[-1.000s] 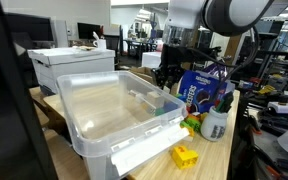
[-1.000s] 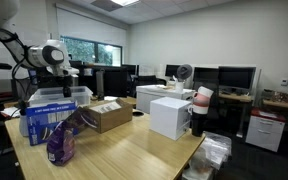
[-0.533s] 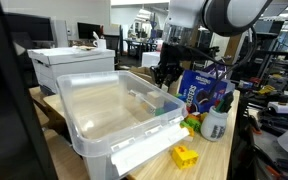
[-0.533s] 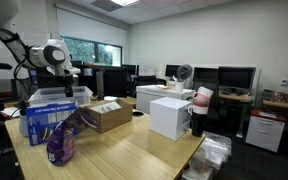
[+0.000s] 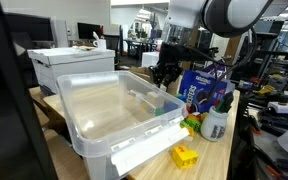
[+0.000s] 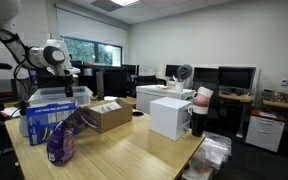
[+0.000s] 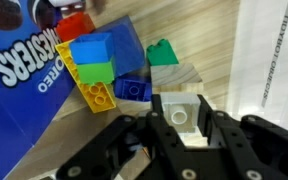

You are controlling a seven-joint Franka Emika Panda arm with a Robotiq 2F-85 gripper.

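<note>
1. The hand (image 7: 185, 124) is clenching on a pale grey toy brick (image 7: 182, 107). One finger is pressing each side of the brick, and its hollow underside is facing the wrist camera.
2. The grey brick is sitting between the fingers over the wooden table (image 7: 220, 48). It is being held clear of the table.
3. Just beyond the brick, a green brick (image 7: 164, 50) is lying on the table.
4. To one side, a cluster is resting against the blue Oreo bag (image 7: 19, 62):
   - a light blue brick (image 7: 92, 47) is sitting on a green one (image 7: 97, 72);
   - a yellow plate (image 7: 88, 88) is lying beside them;
   - a dark blue brick (image 7: 132, 88) is lying beside them too;
   - a red brick (image 7: 76, 23) is lying further off.
5. On the opposite side of the wrist view, the wall of the clear plastic bin (image 7: 274, 60) is showing.
6. In an exterior view, the hand (image 5: 164, 74) is hanging low between the far rim of the bin (image 5: 89, 140) and the Oreo bag (image 5: 198, 86).
7. Nearer the camera, a white bottle (image 5: 214, 123) is standing beside the bag, and a yellow brick (image 5: 185, 156) is lying by the bin lid (image 5: 144, 152).
</note>
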